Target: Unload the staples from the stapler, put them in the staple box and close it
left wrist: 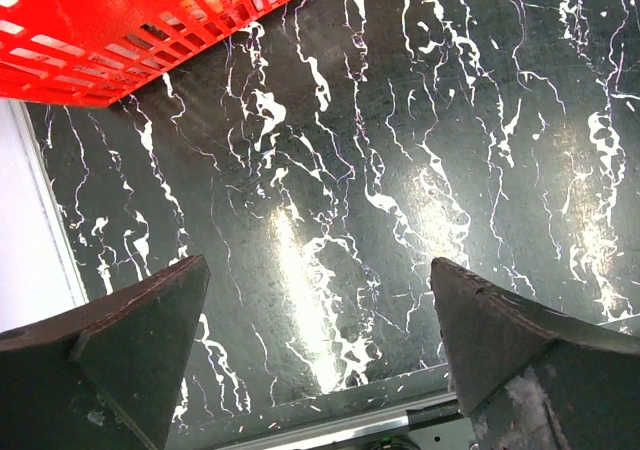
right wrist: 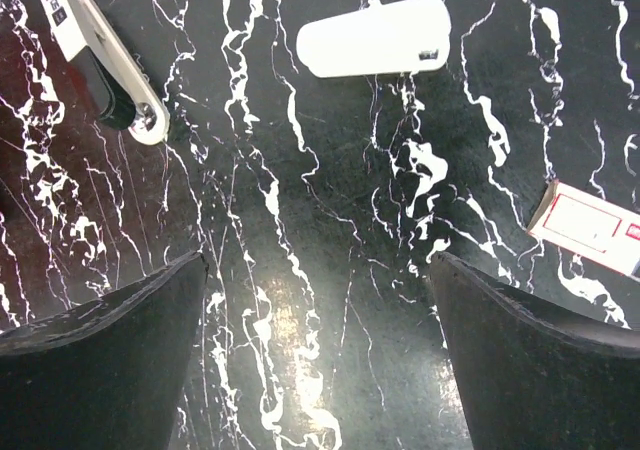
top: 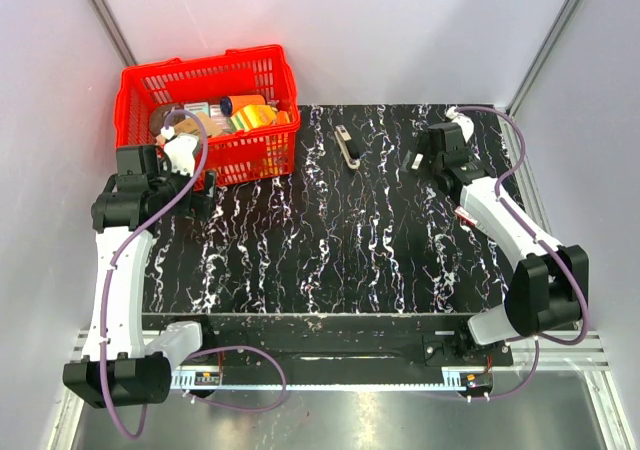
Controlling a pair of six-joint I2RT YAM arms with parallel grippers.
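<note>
- While the stapler [top: 347, 147] lies alone on the far part of the black, white-veined worktop [top: 330, 250], neither arm touches it.
- In the overhead view it sits between the red basket [top: 255, 155] and the right arm's end. It is clear of both, with its length pointing roughly away from the arm bases.
- The right wrist view shows the stapler [right wrist: 105, 68] at the upper left. A pale silvery strip runs along it, and the black body shows along one side.
- In that same view a white oblong stick [right wrist: 375, 35] lies flat near the top centre, apart from the stapler.
- A small flat pinkish-red box [right wrist: 590, 228] rests at the right edge, partly cut off by the frame.
- The right fingers [right wrist: 110, 350] are spread wide with only bare worktop between them. They hold nothing and hang short of the stapler, the stick and the box.
- The left fingers [left wrist: 130, 350] are likewise spread wide with nothing in them, above bare marbled surface.
- The left wrist view catches a corner of the basket [left wrist: 120, 30] at the upper left, beyond the fingers and not touching them.
- Seen from overhead, the basket stands at the far left corner of the worktop and holds a jumble of orange, yellow and other packets. The left arm's wrist is just beside its near left corner.
</note>
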